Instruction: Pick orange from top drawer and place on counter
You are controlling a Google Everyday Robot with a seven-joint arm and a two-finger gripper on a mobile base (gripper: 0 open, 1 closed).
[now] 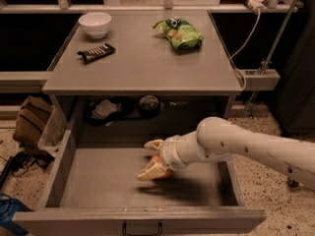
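The top drawer (98,181) is pulled open below the counter (142,58). My gripper (151,159) reaches into it from the right, over the middle of the grey floor. Its two pale fingers (149,173) stand on either side of the orange (160,169), closed on it. Only a small part of the orange shows between the fingers and the wrist. A shadow lies on the drawer floor just below the gripper.
On the counter are a white bowl (95,23) at the back left, a dark snack bar (96,52) and a green chip bag (180,32). A dark shelf recess (133,107) with clutter lies behind the drawer. A brown bag (30,123) stands on the floor at the left.
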